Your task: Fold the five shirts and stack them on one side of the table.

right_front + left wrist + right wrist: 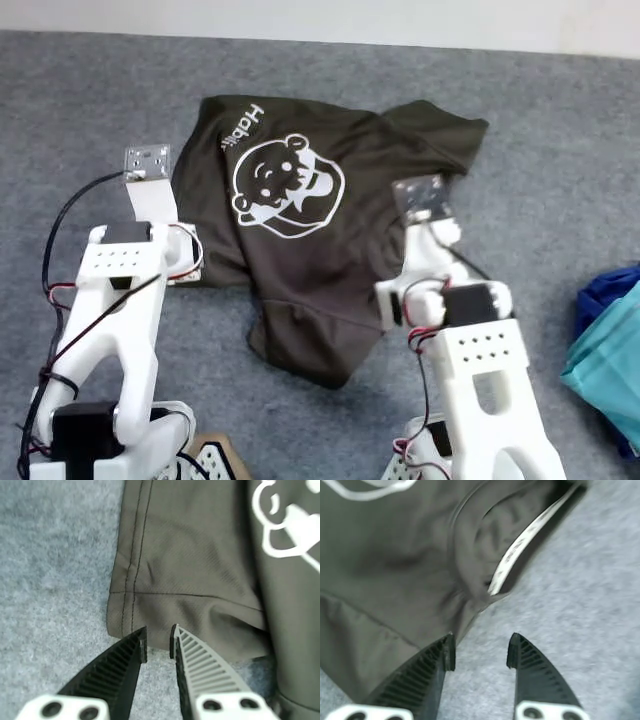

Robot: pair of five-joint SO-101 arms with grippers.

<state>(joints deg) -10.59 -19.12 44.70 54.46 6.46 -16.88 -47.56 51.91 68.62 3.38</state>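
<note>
A dark olive shirt (330, 240) with a white cartoon face print lies crumpled in the middle of the grey table. My left arm (125, 265) stands at its left edge. In the left wrist view my left gripper (159, 644) is narrowly open, its tips just at the stitched hem corner of the shirt (200, 570), holding nothing. My right arm (445, 300) is at the shirt's right edge. My right gripper (480, 652) is open over the table just beside the shirt (395, 570), near the collar with its white neck tape (525, 545).
A teal shirt (612, 365) and a dark blue shirt (605, 290) lie bunched at the table's right edge. Bare grey table (80, 100) stretches to the left and behind the olive shirt. A tan object (215, 450) sits by the left arm's base.
</note>
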